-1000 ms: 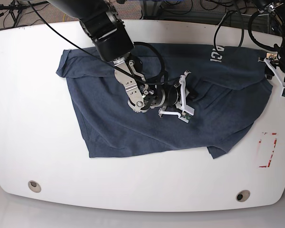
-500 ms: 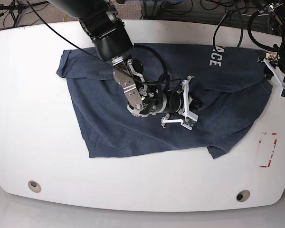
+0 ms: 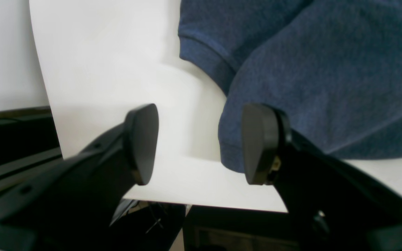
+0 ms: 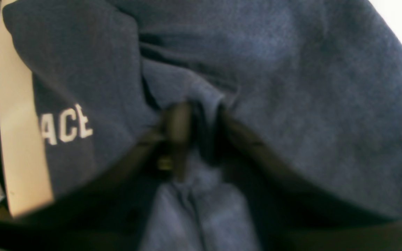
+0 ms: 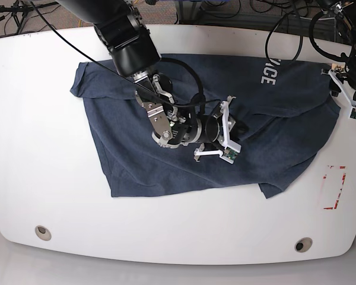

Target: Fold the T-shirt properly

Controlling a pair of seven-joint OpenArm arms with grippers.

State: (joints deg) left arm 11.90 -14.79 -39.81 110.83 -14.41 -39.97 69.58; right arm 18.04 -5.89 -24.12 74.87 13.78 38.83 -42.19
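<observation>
Between the right gripper's (image 4: pixel 195 130) jaws a small ridge of dark blue cloth is bunched up — they stand close together, pinching this fold of the T-shirt (image 5: pixel 166 160), though the wrist picture is blurred there. Left of these jaws in the wrist view, white block letters (image 4: pixel 65 125) reading "ACE" lie near the shirt's edge, with a strip of pale counter (image 4: pixel 16 139) beyond.

The left gripper's (image 3: pixel 199 144) jaws stand spread apart and hold nothing; bare counter shows in the gap. One dark pad (image 3: pixel 257 143) sits over the shirt's hemmed edge, the other over the bare surface.

In the base view the shirt lies rumpled and spread across the middle of the white counter (image 5: pixel 41 136), the right gripper (image 5: pixel 228 133) at its centre and the left gripper (image 5: pixel 344 89) at its far corner.
</observation>
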